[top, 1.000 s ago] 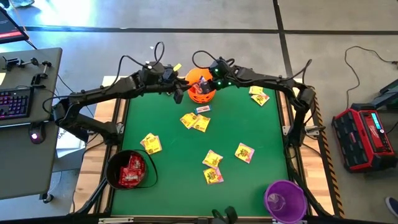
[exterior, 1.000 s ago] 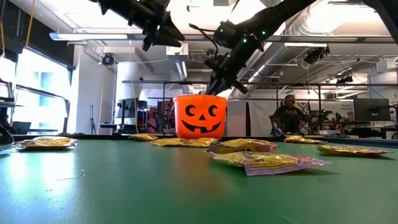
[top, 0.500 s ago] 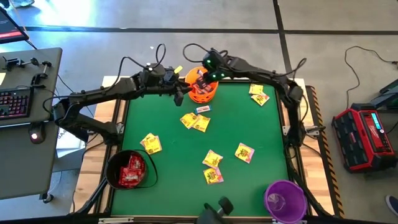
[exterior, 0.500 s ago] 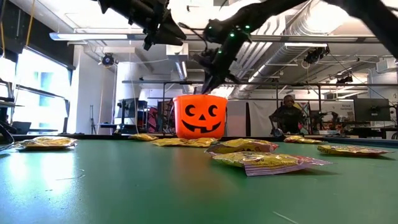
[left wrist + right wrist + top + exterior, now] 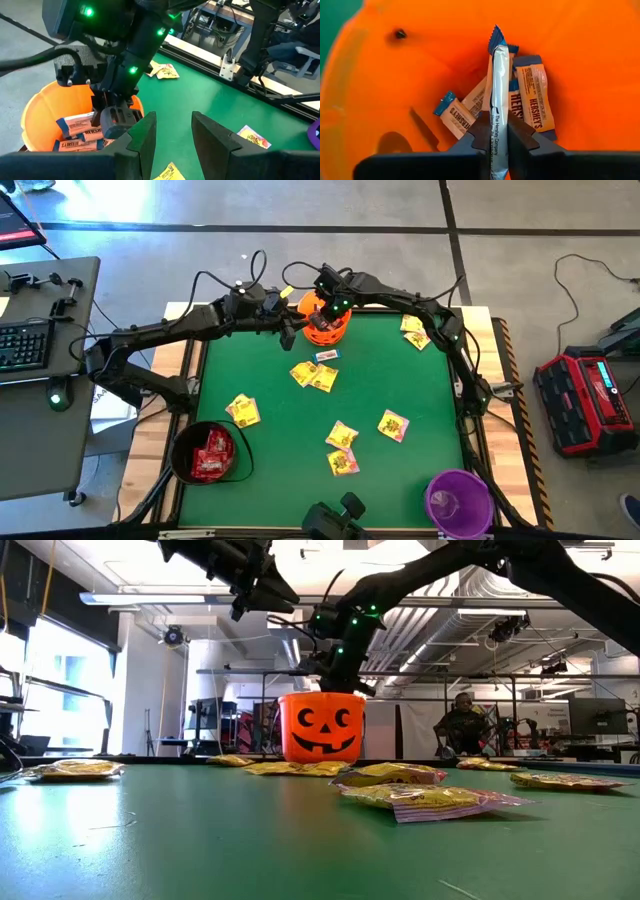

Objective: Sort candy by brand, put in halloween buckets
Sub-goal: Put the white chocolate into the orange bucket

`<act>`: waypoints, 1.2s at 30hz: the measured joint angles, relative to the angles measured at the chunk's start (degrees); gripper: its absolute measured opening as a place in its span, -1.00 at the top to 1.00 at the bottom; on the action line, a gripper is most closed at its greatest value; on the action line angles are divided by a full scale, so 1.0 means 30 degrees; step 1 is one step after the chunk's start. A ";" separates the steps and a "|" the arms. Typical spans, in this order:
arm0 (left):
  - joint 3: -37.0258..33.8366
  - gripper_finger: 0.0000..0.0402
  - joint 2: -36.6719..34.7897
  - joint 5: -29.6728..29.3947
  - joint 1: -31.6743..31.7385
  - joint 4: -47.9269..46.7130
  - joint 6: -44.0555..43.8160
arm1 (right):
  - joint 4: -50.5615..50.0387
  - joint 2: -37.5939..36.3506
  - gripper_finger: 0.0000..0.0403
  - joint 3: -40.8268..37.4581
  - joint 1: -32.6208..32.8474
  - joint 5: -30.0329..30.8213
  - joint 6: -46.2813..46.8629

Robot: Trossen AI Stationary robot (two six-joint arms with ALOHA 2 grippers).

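We have the right tool (image 5: pixel 495 137) hanging just inside the mouth of the orange jack-o'-lantern bucket (image 5: pixel 325 325) at the far edge of the green surface (image 5: pixel 280 440), its fingers pinching a white-and-blue Hershey's bar (image 5: pixel 499 110) on edge above the other Hershey's bars (image 5: pixel 532 100) already lying in the bottom. We judge this the drop-off step: next we need to part the fingers, let the bar fall, then lift clear of the rim. Our left tool (image 5: pixel 172 132) waits beside the bucket with its fingers spread and empty. Yellow packets (image 5: pixel 341 436) lie scattered on the surface; the red ones (image 5: pixel 210 455) sit in the black bucket (image 5: pixel 180 442), and the purple bucket (image 5: pixel 459 498) looks empty.
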 joint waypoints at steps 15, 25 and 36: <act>0.0000 0.43 0.0000 -0.0007 0.0000 0.0064 -0.0265 | 0.0060 -0.0178 0.31 0.0000 0.0597 0.1645 -0.0991; 0.0000 0.59 0.0000 -0.0007 -0.0007 -0.0437 0.1067 | -0.0795 -0.2254 0.71 0.0000 0.1175 0.2501 -0.0613; 0.0000 0.69 0.0000 -0.0007 -0.0006 -0.1038 0.1789 | -0.0050 -0.3614 0.98 0.0000 0.1559 0.4081 -0.0350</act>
